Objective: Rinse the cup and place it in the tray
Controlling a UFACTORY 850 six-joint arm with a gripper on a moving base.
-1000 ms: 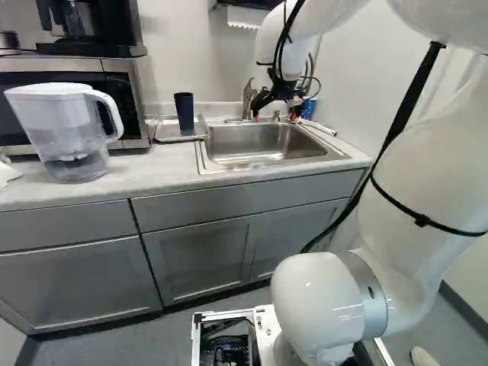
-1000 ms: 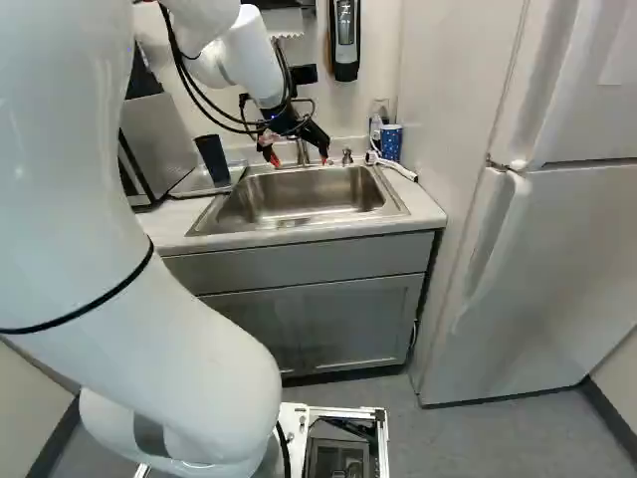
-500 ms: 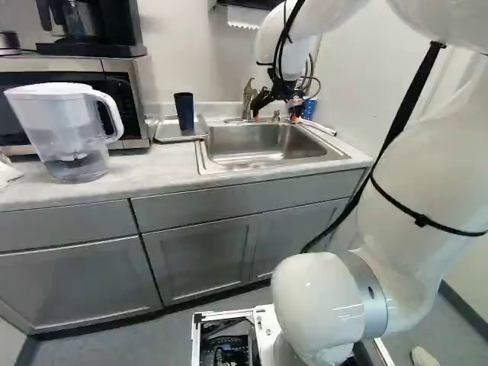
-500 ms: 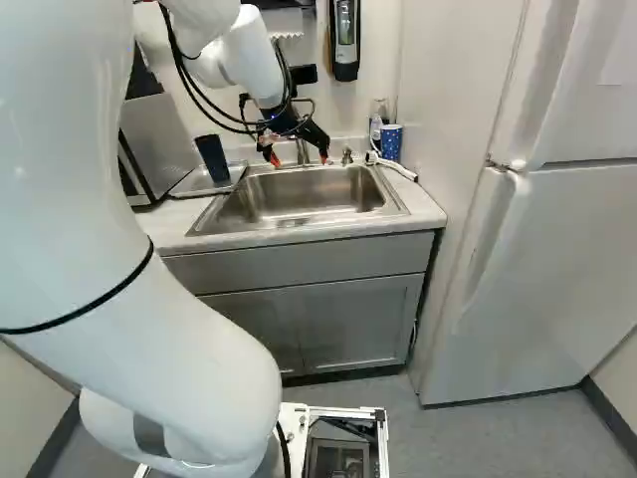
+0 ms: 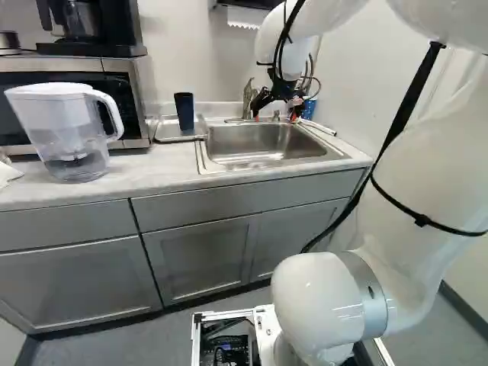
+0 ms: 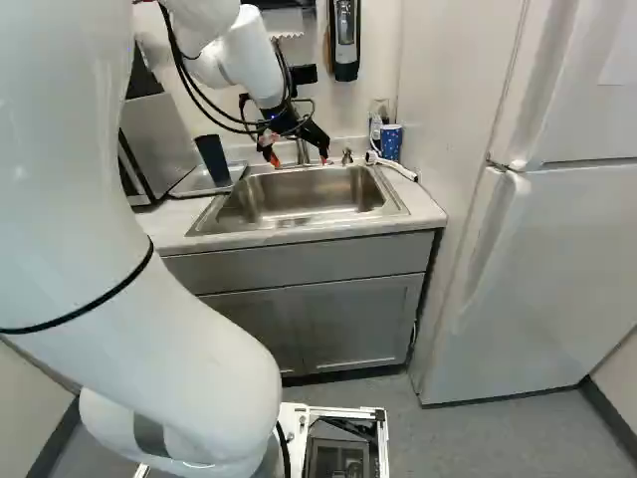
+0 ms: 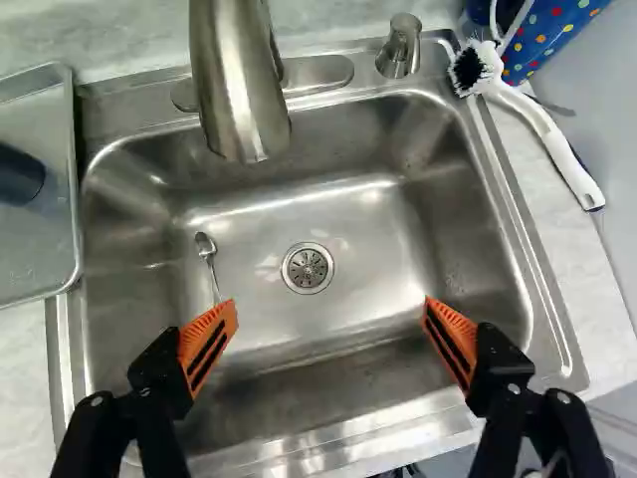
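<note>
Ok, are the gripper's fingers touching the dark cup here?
Apart. The wrist view shows it plainly: the open fingers are over the sink, while the cup is beyond its rim, on the tray.

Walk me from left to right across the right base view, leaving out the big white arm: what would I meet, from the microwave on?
Microwave → dark cup → claw → wall-mounted dispenser → blue spotted cup → fridge.

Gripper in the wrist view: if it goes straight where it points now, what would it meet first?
Likely the sink floor, near the drain; depth is hard to judge.
</note>
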